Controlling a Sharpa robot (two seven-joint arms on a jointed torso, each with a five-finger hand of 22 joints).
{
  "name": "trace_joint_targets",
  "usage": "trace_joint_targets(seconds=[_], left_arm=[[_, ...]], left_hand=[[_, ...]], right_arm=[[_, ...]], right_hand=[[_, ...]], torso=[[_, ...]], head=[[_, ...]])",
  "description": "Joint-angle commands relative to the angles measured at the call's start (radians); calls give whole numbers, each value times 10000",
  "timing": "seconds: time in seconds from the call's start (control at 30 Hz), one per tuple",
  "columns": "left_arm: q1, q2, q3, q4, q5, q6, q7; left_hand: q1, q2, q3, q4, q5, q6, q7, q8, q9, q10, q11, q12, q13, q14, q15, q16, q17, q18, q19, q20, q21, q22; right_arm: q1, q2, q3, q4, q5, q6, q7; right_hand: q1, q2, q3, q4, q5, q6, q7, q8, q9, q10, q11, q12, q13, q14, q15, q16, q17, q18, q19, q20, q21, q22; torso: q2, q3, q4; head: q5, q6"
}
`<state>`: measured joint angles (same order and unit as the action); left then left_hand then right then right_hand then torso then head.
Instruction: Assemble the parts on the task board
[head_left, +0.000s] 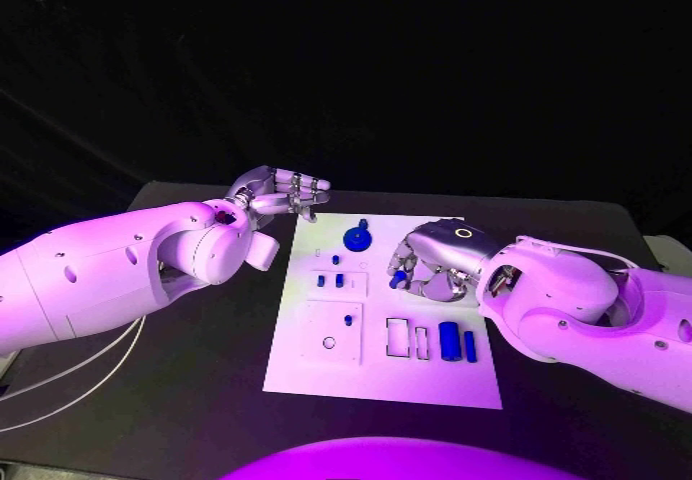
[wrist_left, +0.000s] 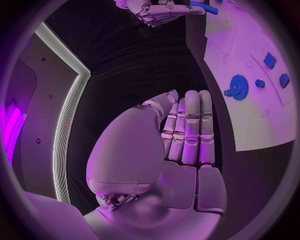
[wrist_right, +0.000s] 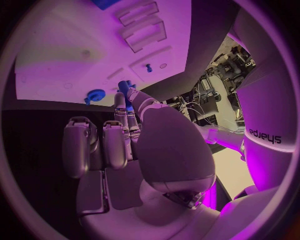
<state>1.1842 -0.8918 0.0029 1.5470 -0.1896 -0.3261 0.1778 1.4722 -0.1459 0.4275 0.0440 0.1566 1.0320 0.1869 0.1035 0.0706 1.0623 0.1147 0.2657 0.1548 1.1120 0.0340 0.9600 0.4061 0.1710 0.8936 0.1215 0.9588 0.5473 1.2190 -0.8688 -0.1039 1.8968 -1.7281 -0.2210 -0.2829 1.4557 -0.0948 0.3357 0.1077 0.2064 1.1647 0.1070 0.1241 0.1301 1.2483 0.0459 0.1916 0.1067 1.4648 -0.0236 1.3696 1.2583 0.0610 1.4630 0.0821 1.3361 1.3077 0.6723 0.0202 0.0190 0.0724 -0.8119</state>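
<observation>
We see the right hand over the task board, pinching a small blue part. The left hand hovers at the board's eleven o'clock corner, fingers straight, holding nothing.

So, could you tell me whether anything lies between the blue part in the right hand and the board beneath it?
Nothing visible does. The right hand pinches a small blue part high above the task board, and the patch of white board beside its fingertips looks bare. The blue gear lies farther back, off to the side.
</observation>
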Motion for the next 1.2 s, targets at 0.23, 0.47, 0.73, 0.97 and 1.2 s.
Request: trace_joint_targets(seconds=[0.23,0.47,0.73,0.97,1.2], left_arm=[[-3,139,5,-13,-8,239,9],[-3,173,5,-19,-9,246,2],[-2,215,5,-21,-42,267,-12],[-1,240,5,-23,-68,307,-34],[0,246,5,-25,-79,320,-40]], left_hand=[[-44,72,-18,-32,9,-99,8,3,-18,-92,28,58,6,-61,38,-20,-13,133,16,69,-22,-9],[-44,72,-18,-32,9,-99,8,3,-18,-92,28,58,6,-61,38,-20,-13,133,16,69,-22,-9],[-44,72,-18,-32,9,-99,8,3,-18,-92,28,58,6,-61,38,-20,-13,133,16,69,-22,-9],[-42,76,-19,-35,10,-111,15,0,-19,-106,33,66,6,-63,42,-20,-14,132,15,72,-22,-9],[-42,76,-19,-35,10,-111,15,0,-19,-106,33,66,6,-63,42,-20,-14,132,15,72,-22,-9]], right_arm=[[-431,1302,-88,-72,-765,-241,404],[-899,2063,-139,-414,-847,-161,594],[-1274,2550,-222,-995,-778,8,748],[-1458,2619,-241,-1246,-709,124,799],[-1545,2656,-259,-1447,-687,254,792]], right_hand=[[-42,-65,138,-67,116,93,16,71,113,54,-36,-83,15,477,-82,26,-22,-110,85,-64,9,1776],[-42,-82,189,-107,161,91,26,72,123,62,-31,-112,21,477,-81,30,-20,-107,77,-66,-10,1775],[-43,-84,202,-115,171,89,29,72,125,65,-29,-118,22,478,-80,33,-17,-106,75,-66,-14,1774],[-45,-88,220,-131,188,89,33,73,129,70,-27,-127,25,479,-79,37,-12,-105,72,-67,-21,1774],[-45,-89,222,-133,190,90,33,74,130,71,-27,-128,26,479,-79,38,-10,-105,72,-67,-21,1774]], torso=[[32,-6,36],[34,-15,22],[33,-5,17],[41,5,18],[38,12,10]], head=[[275,-92],[560,-226],[691,-301],[746,-367],[769,-407]])
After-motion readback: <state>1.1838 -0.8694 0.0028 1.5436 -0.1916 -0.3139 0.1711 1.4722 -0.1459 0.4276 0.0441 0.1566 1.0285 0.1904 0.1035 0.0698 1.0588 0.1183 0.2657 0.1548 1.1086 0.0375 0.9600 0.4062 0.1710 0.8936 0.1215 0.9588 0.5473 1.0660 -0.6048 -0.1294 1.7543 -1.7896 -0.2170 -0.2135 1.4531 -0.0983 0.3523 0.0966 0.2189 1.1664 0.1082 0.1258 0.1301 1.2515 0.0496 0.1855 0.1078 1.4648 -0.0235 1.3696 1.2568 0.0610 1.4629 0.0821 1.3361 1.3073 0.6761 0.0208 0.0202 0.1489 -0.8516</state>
